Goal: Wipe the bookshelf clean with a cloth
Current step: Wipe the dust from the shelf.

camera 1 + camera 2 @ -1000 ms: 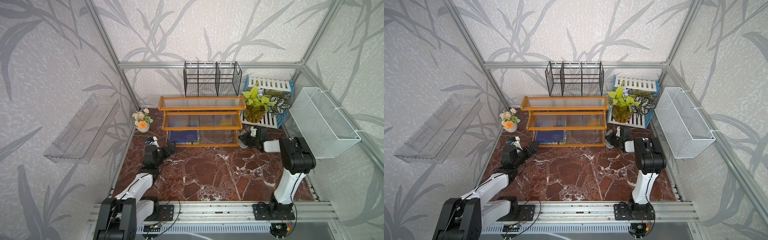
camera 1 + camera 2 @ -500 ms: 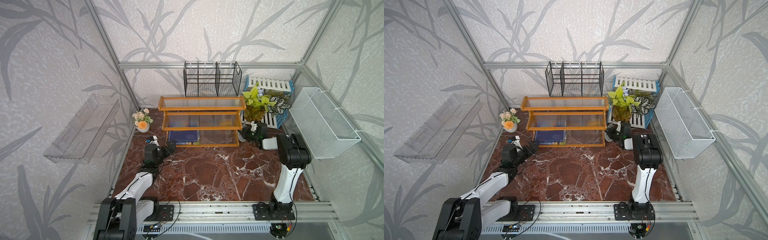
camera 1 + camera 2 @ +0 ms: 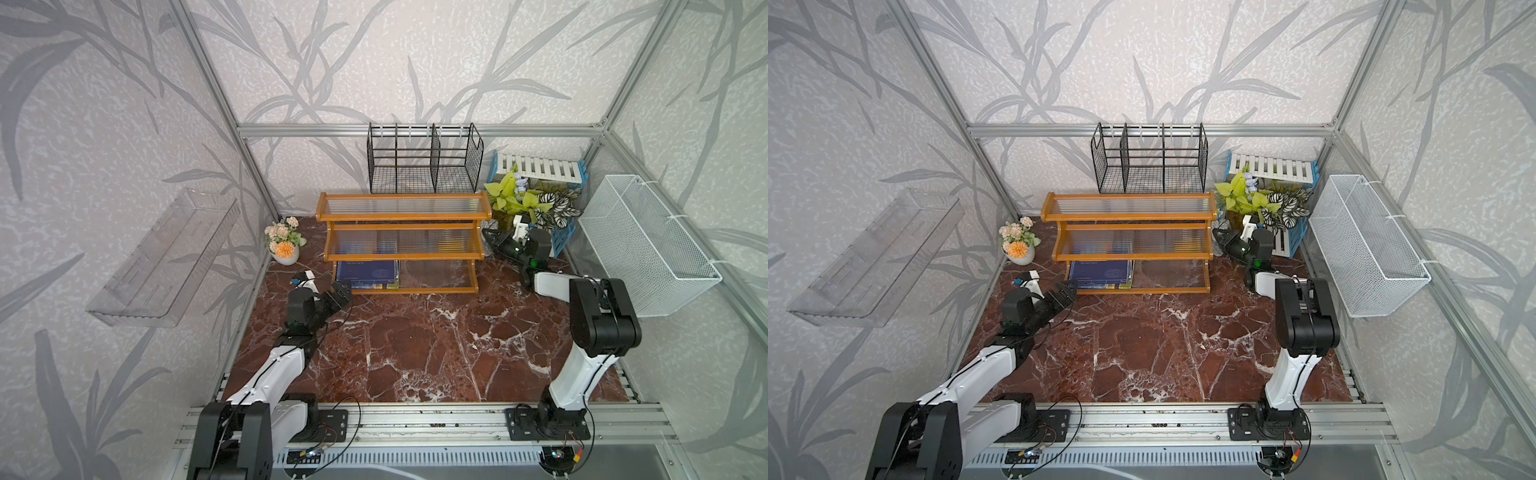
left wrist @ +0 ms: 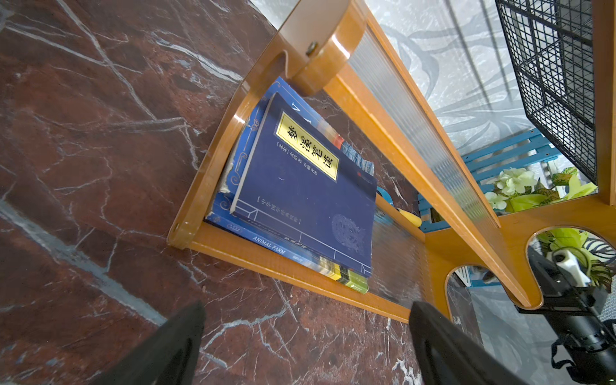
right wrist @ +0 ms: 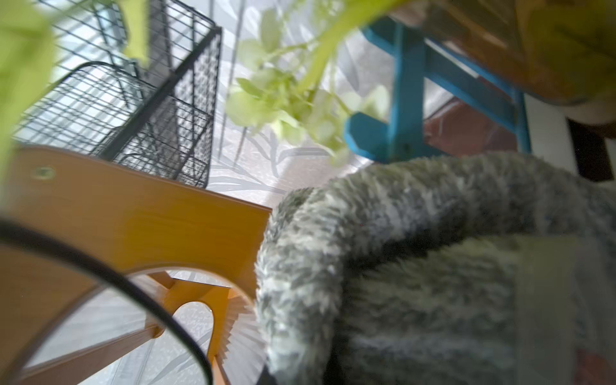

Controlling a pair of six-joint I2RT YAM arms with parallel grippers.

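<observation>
Right wrist view, grey cloth (image 5: 416,266) gripped, just beside bookshelf (image 5: 133,216) end

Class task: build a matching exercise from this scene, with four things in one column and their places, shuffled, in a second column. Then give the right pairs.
Things
1. cloth
2. blue books
3. black wire rack
4. white mesh basket

Places
a. behind the bookshelf, at the back wall
b. held in the shut right gripper
c. hung on the side wall by the right arm
d. on the bookshelf's lowest tier

Pairs: 1-b, 2-d, 3-a, 4-c
</observation>
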